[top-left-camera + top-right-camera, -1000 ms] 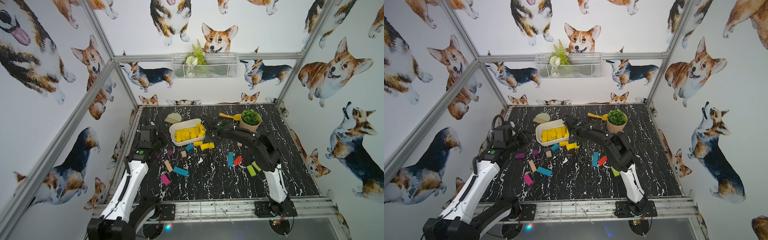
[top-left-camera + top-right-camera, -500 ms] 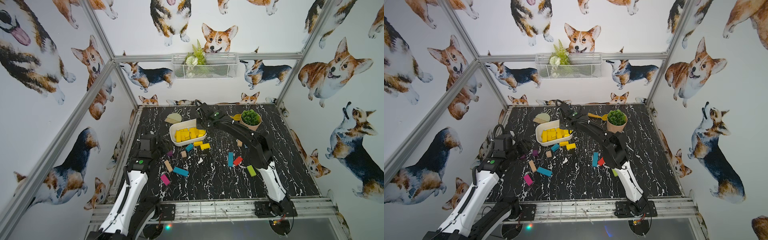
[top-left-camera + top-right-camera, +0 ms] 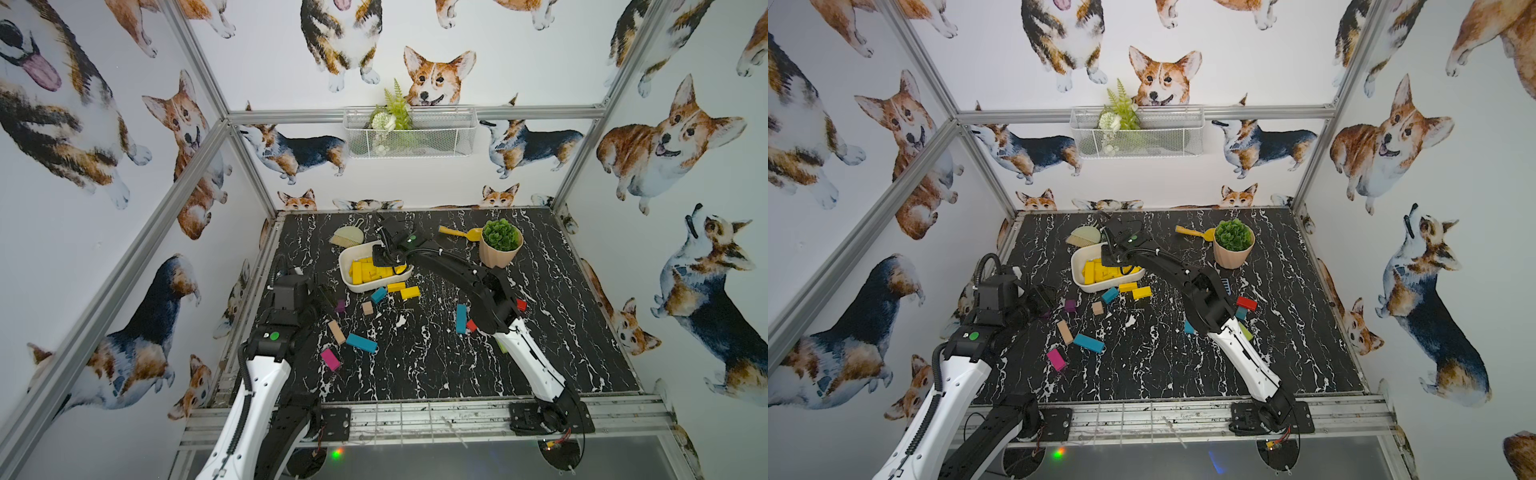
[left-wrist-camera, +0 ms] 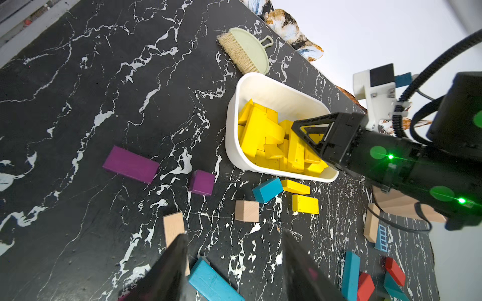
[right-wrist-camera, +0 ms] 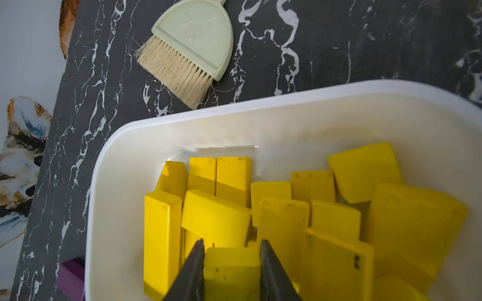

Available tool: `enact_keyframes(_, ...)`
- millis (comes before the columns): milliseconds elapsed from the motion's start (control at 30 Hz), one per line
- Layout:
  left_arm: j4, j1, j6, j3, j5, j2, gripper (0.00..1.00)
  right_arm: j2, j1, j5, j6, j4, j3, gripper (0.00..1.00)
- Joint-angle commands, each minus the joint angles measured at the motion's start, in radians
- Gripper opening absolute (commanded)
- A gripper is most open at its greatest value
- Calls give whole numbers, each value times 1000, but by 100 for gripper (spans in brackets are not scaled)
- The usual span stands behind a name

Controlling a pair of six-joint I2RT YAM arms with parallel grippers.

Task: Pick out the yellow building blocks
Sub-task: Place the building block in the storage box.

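A white bin (image 3: 342, 266) (image 4: 232, 117) (image 5: 182, 120) at the back of the table holds several yellow building blocks (image 3: 365, 270) (image 3: 1098, 270) (image 4: 257, 133) (image 5: 216, 216). My right gripper (image 3: 384, 264) (image 3: 1115, 259) (image 5: 230, 243) hangs over the bin, shut on one yellow block (image 5: 232, 271). Two more yellow blocks (image 3: 396, 286) (image 3: 410, 292) (image 4: 295, 186) (image 4: 305, 204) lie on the table just in front of the bin. My left gripper (image 3: 328, 293) (image 4: 234, 234) is open and holds nothing, above the table's left side.
Teal (image 3: 361, 343), magenta (image 3: 330, 359), purple (image 4: 130, 164), bare-wood (image 3: 336, 331) and red (image 3: 520, 304) blocks lie scattered in front of the bin. A green brush (image 3: 348, 235), a yellow scoop (image 3: 457, 232) and a potted plant (image 3: 500, 249) stand at the back.
My right gripper took a yellow block from the table in front of the bin, swung it up and back, and now holds it over the bin. The left arm drew back slightly.
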State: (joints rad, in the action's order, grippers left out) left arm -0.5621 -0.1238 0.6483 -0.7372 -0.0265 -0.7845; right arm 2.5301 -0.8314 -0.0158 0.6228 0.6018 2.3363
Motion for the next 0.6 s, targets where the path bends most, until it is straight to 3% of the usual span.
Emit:
enact_keyframes(0, -13, 2, -17, -13, 13, -5, 60, 15, -6, 11, 16, -64, -5, 31)
enact_keyframes(333, 18, 3, -53, -65, 0, -45, 62, -26, -6, 0, -12, -33, 25, 47)
enact_keyframes(467, 65, 3, -142, -86, -49, -70, 62, -118, -9, 13, -27, -1, 21, 47)
enact_keyframes(567, 101, 1, -235, -84, -75, -107, 62, -242, -26, 11, -71, -34, -94, 47)
